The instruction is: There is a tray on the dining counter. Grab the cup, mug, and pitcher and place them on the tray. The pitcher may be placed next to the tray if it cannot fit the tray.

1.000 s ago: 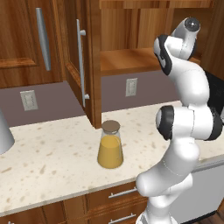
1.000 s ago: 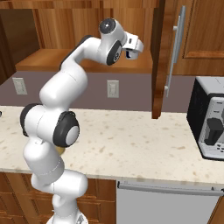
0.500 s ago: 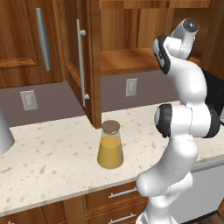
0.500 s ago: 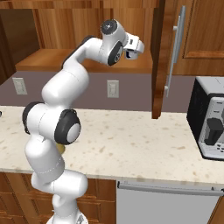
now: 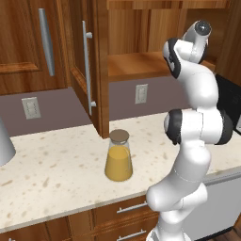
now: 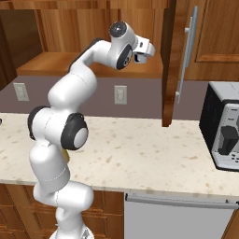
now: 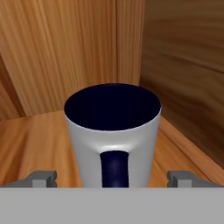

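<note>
The grey-white mug with dark navy inside and handle (image 7: 113, 135) stands on the wooden cabinet shelf (image 7: 35, 135), between the hand's (image 7: 113, 178) wide-apart fingers, not yet gripped. The clear conical glass pitcher of orange liquid with cork lid (image 5: 118, 157) waits on the speckled tabletop (image 5: 56, 174); judging by this, nothing's delivered yet.

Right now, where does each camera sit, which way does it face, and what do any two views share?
Left base view: behind-left of the arm, facing the wall counter and pitcher; arm at right.
Right base view: behind-right, facing the coffee machine; arm at left.
Hand view: on the hand, facing the mug on a wooden shelf; fingers flank it.
Shared: both base views show counter and outlets.
</note>
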Controlling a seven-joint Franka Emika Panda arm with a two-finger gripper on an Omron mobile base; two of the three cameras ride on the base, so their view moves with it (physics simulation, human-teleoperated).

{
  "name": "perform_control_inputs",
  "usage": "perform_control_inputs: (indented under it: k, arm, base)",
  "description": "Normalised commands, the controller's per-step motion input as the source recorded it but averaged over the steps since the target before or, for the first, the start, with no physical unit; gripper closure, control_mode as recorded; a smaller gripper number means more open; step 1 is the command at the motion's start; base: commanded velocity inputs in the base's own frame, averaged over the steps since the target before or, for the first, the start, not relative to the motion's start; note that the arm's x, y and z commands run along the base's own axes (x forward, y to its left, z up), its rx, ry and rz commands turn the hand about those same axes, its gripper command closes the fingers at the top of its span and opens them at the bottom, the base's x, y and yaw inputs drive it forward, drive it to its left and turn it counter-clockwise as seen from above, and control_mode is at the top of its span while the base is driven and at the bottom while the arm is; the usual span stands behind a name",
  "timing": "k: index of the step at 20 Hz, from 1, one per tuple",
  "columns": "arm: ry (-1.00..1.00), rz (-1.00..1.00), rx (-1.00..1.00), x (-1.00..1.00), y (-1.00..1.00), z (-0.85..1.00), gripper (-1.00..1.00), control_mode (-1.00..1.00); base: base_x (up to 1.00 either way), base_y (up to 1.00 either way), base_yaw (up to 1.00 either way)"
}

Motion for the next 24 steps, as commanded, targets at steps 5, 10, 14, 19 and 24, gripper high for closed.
perform_control_inputs:
  k: [5,10,14,19,24]
  arm:
    - [0.0,0.0,0.0,0.0,-0.04,0.0,-1.0,-1.0]
    - [0.02,0.0,0.0,0.0,0.0,0.01,-1.0,-1.0]
    - [0.0,0.0,0.0,0.0,0.0,0.0,-1.0,-1.0]
    - [0.0,0.0,0.0,0.0,0.0,0.0,1.0,-1.0]
    - [0.0,0.0,0.0,0.0,0.0,0.0,1.0,-1.0]
  base:
    - [0.0,0.0,0.0]
    - [0.0,0.0,0.0]
    - [0.0,0.0,0.0]
    - [0.0,0.0,0.0]
    - [0.0,0.0,0.0]
